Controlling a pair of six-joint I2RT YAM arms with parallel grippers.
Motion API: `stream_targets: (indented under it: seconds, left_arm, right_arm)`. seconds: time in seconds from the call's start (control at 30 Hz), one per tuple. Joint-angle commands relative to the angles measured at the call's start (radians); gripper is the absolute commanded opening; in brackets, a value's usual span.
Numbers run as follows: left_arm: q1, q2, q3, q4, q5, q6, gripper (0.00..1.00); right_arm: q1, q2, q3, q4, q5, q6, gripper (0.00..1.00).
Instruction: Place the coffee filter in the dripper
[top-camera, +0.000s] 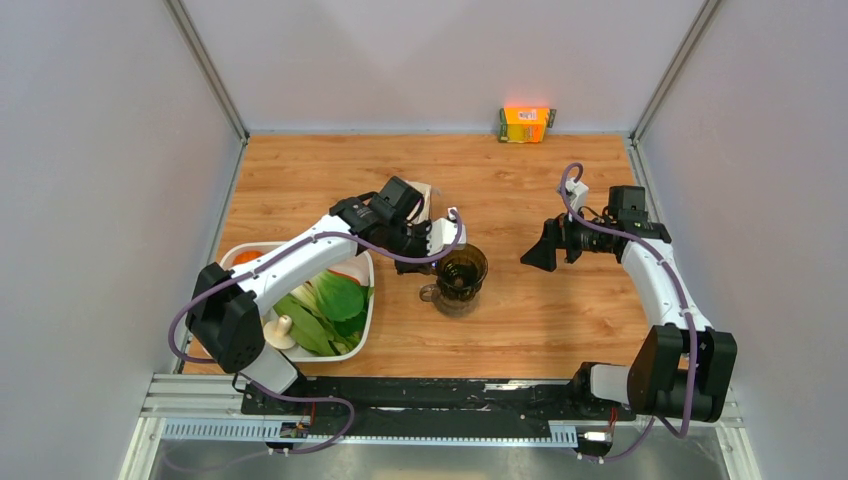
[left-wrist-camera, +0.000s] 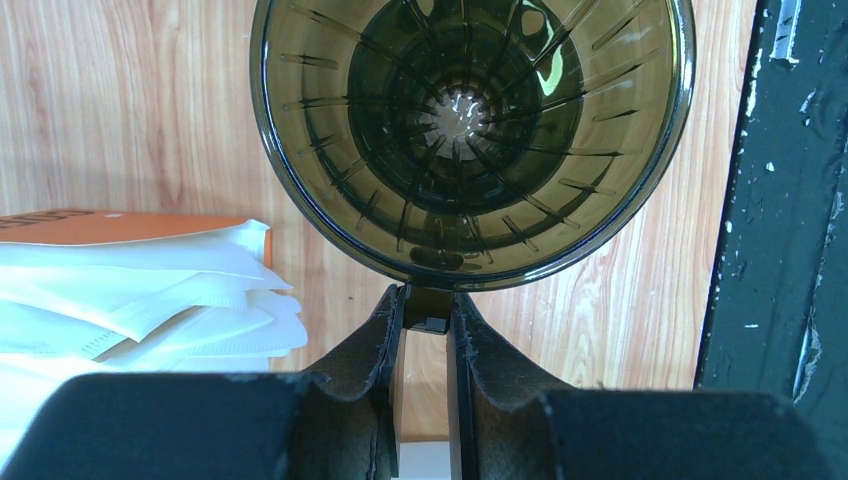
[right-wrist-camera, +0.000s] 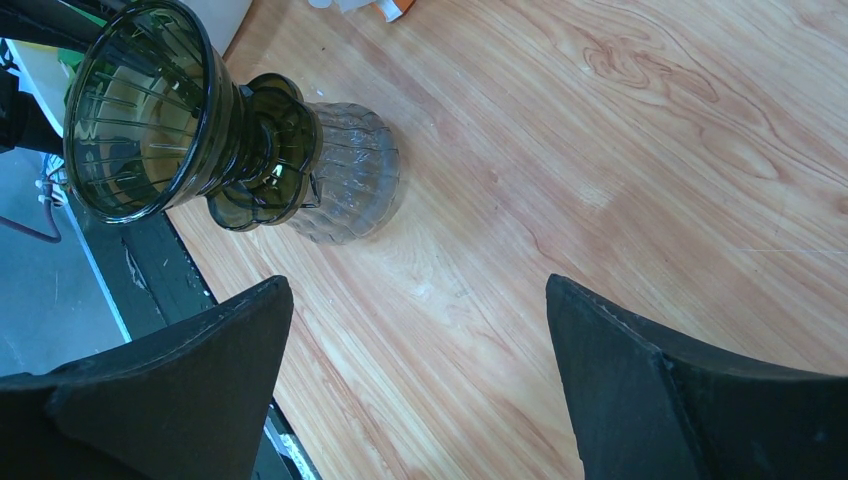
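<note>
The dripper (top-camera: 462, 270) is a dark brown see-through ribbed funnel and sits on top of a clear glass jug (right-wrist-camera: 350, 175). It is empty inside in the left wrist view (left-wrist-camera: 470, 120) and also shows in the right wrist view (right-wrist-camera: 140, 110). My left gripper (left-wrist-camera: 427, 302) is shut on the small handle tab at the dripper's rim; in the top view it (top-camera: 440, 243) is just left of the dripper. White paper filters (left-wrist-camera: 150, 290) lie in a loose pile on an orange packet beside my left gripper; I cannot pick out a single coffee filter. My right gripper (right-wrist-camera: 418, 285) is open and empty, right of the dripper (top-camera: 545, 250).
A white tray (top-camera: 366, 325) of green leaves and other vegetables lies at the front left under my left arm. An orange packet (top-camera: 526, 123) stands at the back wall. A black rail (top-camera: 430, 395) runs along the near edge. Grey walls enclose the wooden table.
</note>
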Motion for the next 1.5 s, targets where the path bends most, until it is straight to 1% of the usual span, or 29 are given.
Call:
stream_targets:
  seconds: [0.0, 0.07, 0.13, 0.17, 0.27, 0.3, 0.33, 0.37, 0.4, 0.43, 0.5, 0.63, 0.7, 0.73, 0.77, 0.8, 0.83, 0.87, 0.9, 0.93, 0.97, 1.0, 1.07, 1.1, 1.2, 1.27, 1.33, 1.37, 1.47]
  left_arm:
    - [-0.007, -0.002, -0.011, 0.028, 0.036, -0.001, 0.04]
    - [-0.008, -0.004, -0.012, 0.022, 0.036, 0.005, 0.09]
    - [-0.008, -0.006, -0.012, 0.014, 0.036, 0.012, 0.17]
    - [-0.008, -0.008, -0.012, 0.008, 0.035, 0.016, 0.23]
    - [-0.008, -0.011, 0.001, -0.013, 0.029, 0.023, 0.34]
    - [-0.009, -0.013, 0.011, -0.031, 0.028, 0.025, 0.42]
    - [-0.009, -0.016, 0.014, -0.041, 0.028, 0.028, 0.47]
    - [-0.009, -0.019, 0.021, -0.058, 0.025, 0.033, 0.56]
    - [-0.008, -0.027, 0.024, -0.065, 0.023, 0.034, 0.61]
    - [-0.009, -0.033, 0.027, -0.073, 0.017, 0.036, 0.69]
    - [-0.008, -0.052, 0.037, -0.082, 0.014, 0.025, 0.74]
    - [-0.001, -0.099, 0.09, -0.115, 0.028, -0.012, 0.76]
    - [0.029, -0.137, 0.121, -0.12, 0.045, -0.048, 0.76]
    - [0.07, -0.167, 0.13, -0.113, 0.055, -0.071, 0.77]
    - [0.096, -0.18, 0.149, -0.09, 0.062, -0.129, 0.77]
    - [0.158, -0.2, 0.159, -0.078, 0.075, -0.16, 0.77]
    - [0.187, -0.207, 0.18, -0.054, 0.079, -0.227, 0.77]
    - [0.24, -0.219, 0.188, -0.018, 0.063, -0.314, 0.78]
    - [0.261, -0.224, 0.199, 0.001, 0.033, -0.361, 0.78]
    - [0.286, -0.228, 0.204, 0.03, -0.059, -0.452, 0.78]
    - [0.293, -0.23, 0.212, 0.039, -0.115, -0.49, 0.78]
    - [0.299, -0.232, 0.213, 0.053, -0.216, -0.548, 0.75]
    - [0.3, -0.23, 0.196, 0.06, -0.288, -0.589, 0.72]
    - [0.3, -0.226, 0.188, 0.061, -0.294, -0.593, 0.71]
    - [0.301, -0.216, 0.121, 0.083, -0.308, -0.698, 0.69]
    - [0.303, -0.207, 0.078, 0.118, -0.308, -0.753, 0.63]
    - [0.304, -0.195, 0.049, 0.159, -0.307, -0.803, 0.54]
    - [0.304, -0.186, 0.043, 0.171, -0.306, -0.816, 0.48]
    - [0.304, -0.169, 0.015, 0.22, -0.297, -0.833, 0.43]
  right_arm:
    - [0.001, 0.001, 0.019, 0.027, -0.042, 0.001, 1.0]
    - [0.001, 0.004, 0.023, 0.025, -0.04, -0.002, 1.0]
    - [0.0, 0.008, 0.025, 0.025, -0.041, -0.003, 1.0]
    - [0.001, 0.01, 0.026, 0.024, -0.042, -0.004, 1.0]
    - [0.002, 0.013, 0.026, 0.024, -0.044, -0.003, 1.0]
    - [0.001, 0.013, 0.027, 0.024, -0.043, -0.003, 1.0]
    - [0.001, 0.013, 0.027, 0.024, -0.043, -0.002, 1.0]
    - [0.001, 0.012, 0.029, 0.024, -0.043, -0.001, 1.0]
    - [0.001, 0.014, 0.03, 0.024, -0.043, -0.002, 1.0]
    - [0.002, 0.014, 0.031, 0.024, -0.044, -0.002, 1.0]
    - [0.002, 0.017, 0.032, 0.024, -0.046, 0.0, 1.0]
    - [0.002, 0.019, 0.041, 0.024, -0.042, 0.008, 1.0]
    - [0.002, 0.016, 0.053, 0.025, -0.036, 0.018, 1.0]
    - [0.002, 0.015, 0.061, 0.026, -0.031, 0.024, 1.0]
    - [0.001, 0.014, 0.067, 0.026, -0.027, 0.029, 1.0]
    - [0.001, 0.015, 0.078, 0.026, -0.02, 0.034, 1.0]
    - [0.002, 0.018, 0.087, 0.025, -0.014, 0.043, 1.0]
    - [0.002, 0.021, 0.095, 0.024, -0.01, 0.047, 1.0]
    - [0.001, 0.025, 0.1, 0.024, -0.004, 0.052, 1.0]
    - [0.001, 0.027, 0.103, 0.024, 0.001, 0.055, 1.0]
    - [0.001, 0.029, 0.105, 0.025, 0.007, 0.059, 1.0]
    - [0.001, 0.032, 0.105, 0.027, 0.014, 0.063, 1.0]
    - [0.002, 0.036, 0.105, 0.03, 0.022, 0.071, 1.0]
    - [0.002, 0.038, 0.105, 0.032, 0.025, 0.079, 1.0]
    - [0.002, 0.037, 0.095, 0.052, 0.034, 0.104, 1.0]
    - [0.002, 0.035, 0.088, 0.065, 0.043, 0.122, 1.0]
    - [0.002, 0.035, 0.084, 0.07, 0.046, 0.129, 1.0]
    - [0.002, 0.036, 0.083, 0.07, 0.047, 0.131, 1.0]
    - [0.002, 0.033, 0.079, 0.071, 0.055, 0.13, 1.0]
